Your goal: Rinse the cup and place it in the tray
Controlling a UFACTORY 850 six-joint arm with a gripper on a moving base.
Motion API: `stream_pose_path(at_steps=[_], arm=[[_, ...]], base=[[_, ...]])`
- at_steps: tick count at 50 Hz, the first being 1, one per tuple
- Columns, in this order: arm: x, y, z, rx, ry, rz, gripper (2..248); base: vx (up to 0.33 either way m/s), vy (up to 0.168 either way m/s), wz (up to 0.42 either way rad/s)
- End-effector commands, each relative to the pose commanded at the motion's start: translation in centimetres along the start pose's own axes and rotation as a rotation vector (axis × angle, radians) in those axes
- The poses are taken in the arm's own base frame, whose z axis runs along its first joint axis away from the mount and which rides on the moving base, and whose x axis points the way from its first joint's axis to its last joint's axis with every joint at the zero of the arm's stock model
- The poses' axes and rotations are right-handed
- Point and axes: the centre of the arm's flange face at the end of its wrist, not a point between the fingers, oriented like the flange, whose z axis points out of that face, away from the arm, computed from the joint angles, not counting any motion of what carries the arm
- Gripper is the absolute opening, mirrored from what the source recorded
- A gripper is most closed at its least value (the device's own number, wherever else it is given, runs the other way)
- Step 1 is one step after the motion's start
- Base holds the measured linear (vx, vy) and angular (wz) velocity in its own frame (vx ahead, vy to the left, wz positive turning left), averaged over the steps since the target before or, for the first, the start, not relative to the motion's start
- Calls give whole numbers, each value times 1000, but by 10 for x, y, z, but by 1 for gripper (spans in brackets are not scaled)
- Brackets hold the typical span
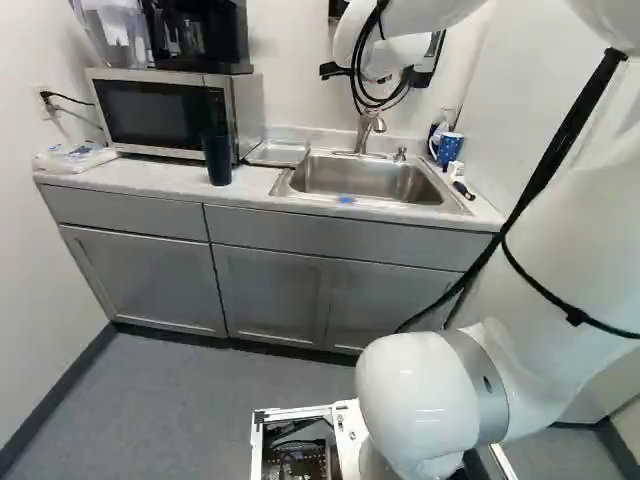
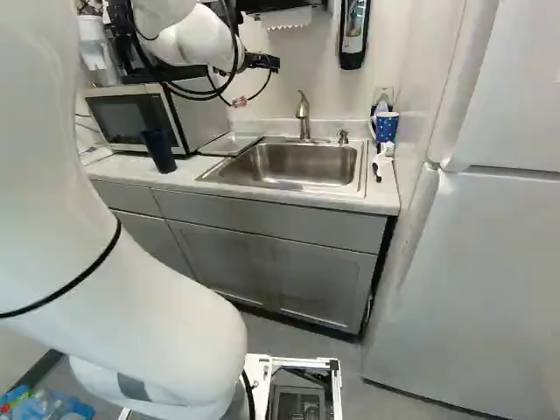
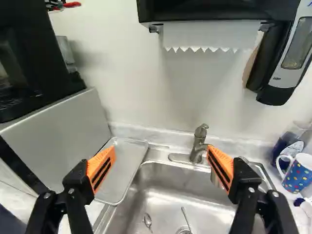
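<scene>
Wrist view: one released gripper, two fingers spread; ahead, one tray, one sink, one faucet, one mug (polka-dotted).

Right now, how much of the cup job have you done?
Nothing looks done yet. The black gripper with orange pads is open, holding nothing. A tall dark tumbler and a spotted blue mug stand on the pale counter; no cup is in the flat silver metal tray. So rinsing a cup and putting it in the tray both seem left.
</scene>
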Motion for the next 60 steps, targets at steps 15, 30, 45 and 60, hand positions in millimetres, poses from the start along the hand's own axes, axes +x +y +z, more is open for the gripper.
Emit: stream_pose_path(at_steps=[15, 30, 45, 60], arm=[[0, 0, 0, 0, 0, 0, 247], [0, 0, 1, 0, 0, 0, 247], [1, 2, 5, -4, -1, 1, 247], [4, 13, 23, -24, -17, 5, 247]], base=[[116, -51, 2], [45, -11, -9], [-4, -1, 0], [0, 0, 0]])
